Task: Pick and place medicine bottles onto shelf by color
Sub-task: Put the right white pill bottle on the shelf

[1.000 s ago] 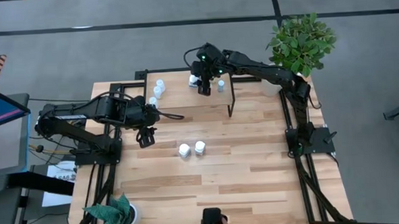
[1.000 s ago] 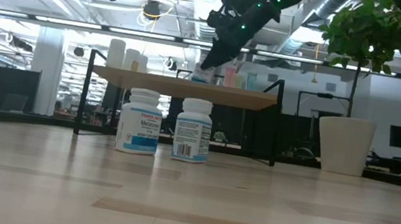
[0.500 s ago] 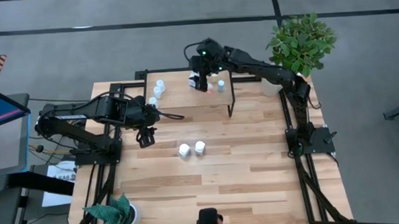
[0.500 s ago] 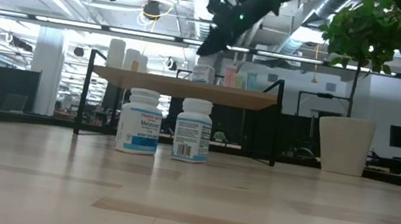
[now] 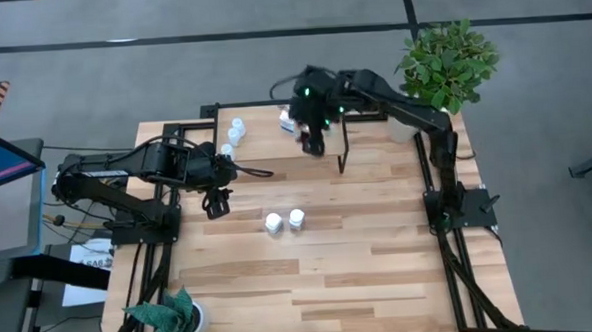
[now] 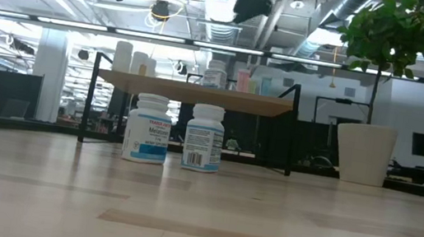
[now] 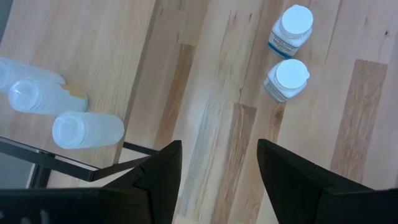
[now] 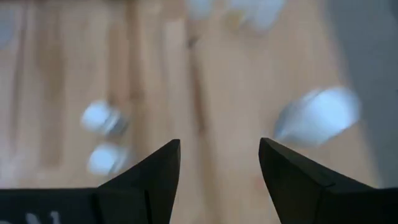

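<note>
The right gripper [image 5: 312, 143], fingers apart and empty, is pulling back off the shelf [image 5: 265, 137], leaving a bottle [image 5: 286, 119] just behind it; two bottles [image 5: 283, 221] are standing well ahead. The left gripper [image 5: 216, 204] is idling, spread.

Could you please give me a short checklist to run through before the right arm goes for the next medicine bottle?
1. Right gripper open and empty: ok.
2. Right gripper clear of the shelf: cannot tell; it hangs over the shelf's front edge.
3. Two bottles upright on the table, side by side: ok.
4. Bottles on the shelf standing: ok.
5. Left gripper away from the two bottles: ok.
</note>
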Robot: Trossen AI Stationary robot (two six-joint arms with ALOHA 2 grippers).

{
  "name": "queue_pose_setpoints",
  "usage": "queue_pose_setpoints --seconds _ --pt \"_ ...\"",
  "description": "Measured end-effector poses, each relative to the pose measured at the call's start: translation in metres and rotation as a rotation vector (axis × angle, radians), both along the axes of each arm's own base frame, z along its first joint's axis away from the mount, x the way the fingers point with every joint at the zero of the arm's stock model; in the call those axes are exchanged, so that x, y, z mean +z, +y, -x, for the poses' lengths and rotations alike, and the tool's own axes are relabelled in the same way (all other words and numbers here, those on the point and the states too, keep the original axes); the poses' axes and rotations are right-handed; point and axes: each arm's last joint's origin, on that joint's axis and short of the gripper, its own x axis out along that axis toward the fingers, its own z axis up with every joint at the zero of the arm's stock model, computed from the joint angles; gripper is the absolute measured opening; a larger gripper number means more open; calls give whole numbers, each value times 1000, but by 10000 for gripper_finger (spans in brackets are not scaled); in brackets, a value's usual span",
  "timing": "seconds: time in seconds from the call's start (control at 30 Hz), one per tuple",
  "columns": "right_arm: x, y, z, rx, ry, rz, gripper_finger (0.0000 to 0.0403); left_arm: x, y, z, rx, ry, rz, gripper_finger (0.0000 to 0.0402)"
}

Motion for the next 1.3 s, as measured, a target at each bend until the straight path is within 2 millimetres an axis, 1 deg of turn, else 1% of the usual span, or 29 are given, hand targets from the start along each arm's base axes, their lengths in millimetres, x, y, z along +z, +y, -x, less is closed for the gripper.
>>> queue_pose_setpoints --seconds 0.07,0.17,0.23,0.3,0.37,0.47,0.53,0.6,0.7,0.77,0.87,0.93,1.03,1.1,1.17,1.23,1.3 --pt "-6 16 1 18 81 -40 234 0 0 0 0 0 0 197" --pt "-14 39 9 50 235 -94 228 0 0 0 0 0 0 197" --pt "-16 54 11 67 289 -113 224 0 0 0 0 0 0 197" --pt "-20 68 7 93 302 -118 220 0 0 0 0 0 0 197" --pt "-21 82 9 125 318 -116 217 0 0 0 0 1 0 197" --pt "-18 100 23 116 337 -93 210 0 0 0 0 3 0 197" --pt "-24 109 30 77 356 -58 205 0 0 0 0 4 0 197" --pt "-36 118 36 40 359 -35 200 0 0 0 0 4 0 197" --pt "-56 134 50 15 300 -46 193 0 0 0 0 4 0 197" --pt "-74 145 59 10 247 -67 190 0 0 0 0 4 0 197" --pt "-105 162 64 7 139 -104 186 0 0 0 0 4 0 197" --pt "-119 170 66 0 43 -110 185 0 0 0 1 4 0 197" --pt "-137 179 62 -6 -70 -110 182 0 0 0 1 1 0 197" --pt "-147 183 61 0 -95 -110 181 0 0 0 1 0 0 197" --pt "-151 184 53 13 -137 -105 180 0 0 0 1 0 1 197" --pt "-157 185 49 51 -126 -70 181 0 0 0 1 0 0 197" --pt "-161 186 40 100 -167 -31 185 0 0 0 0 -1 0 197"
